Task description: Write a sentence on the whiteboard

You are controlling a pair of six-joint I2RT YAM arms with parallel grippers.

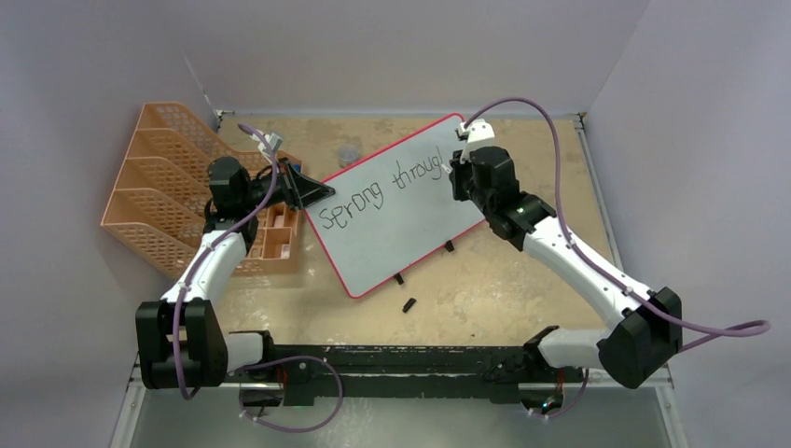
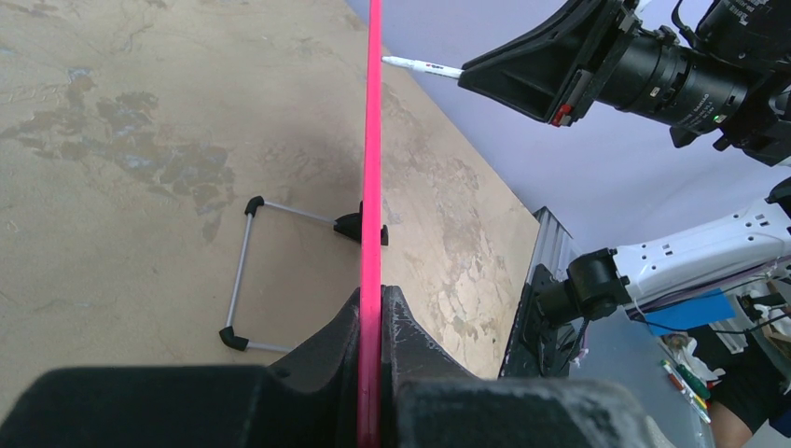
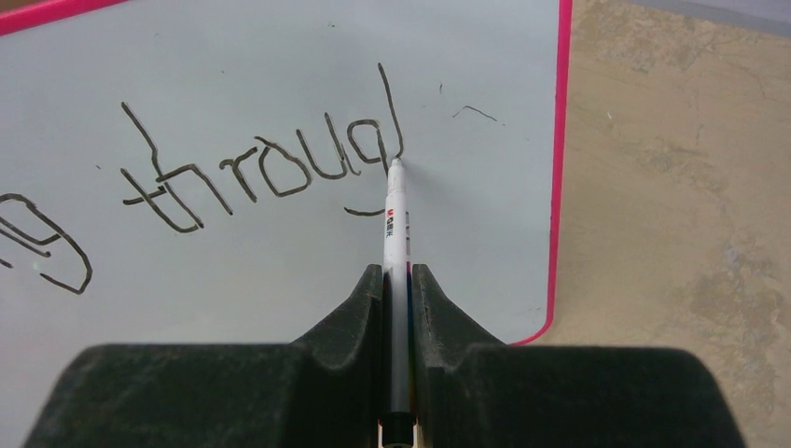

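Observation:
The whiteboard (image 1: 392, 219) stands tilted on the table, its pink frame (image 2: 372, 168) seen edge-on in the left wrist view. My left gripper (image 1: 322, 193) is shut on the board's left edge (image 2: 371, 308). Black handwriting (image 1: 373, 193) on it reads "Serong throug" plus a tall stroke (image 3: 270, 168). My right gripper (image 3: 398, 275) is shut on a white marker (image 3: 396, 224). The marker's tip (image 3: 395, 164) touches the board at the foot of that last stroke, near the board's right edge (image 3: 558, 168). The marker (image 2: 422, 65) also shows in the left wrist view, sticking out of my right gripper (image 1: 462, 168).
An orange mesh file rack (image 1: 159, 187) stands at the left, behind my left arm. A small black piece (image 1: 409, 304) lies on the table in front of the board. The board's wire foot (image 2: 244, 271) rests on the tabletop behind it.

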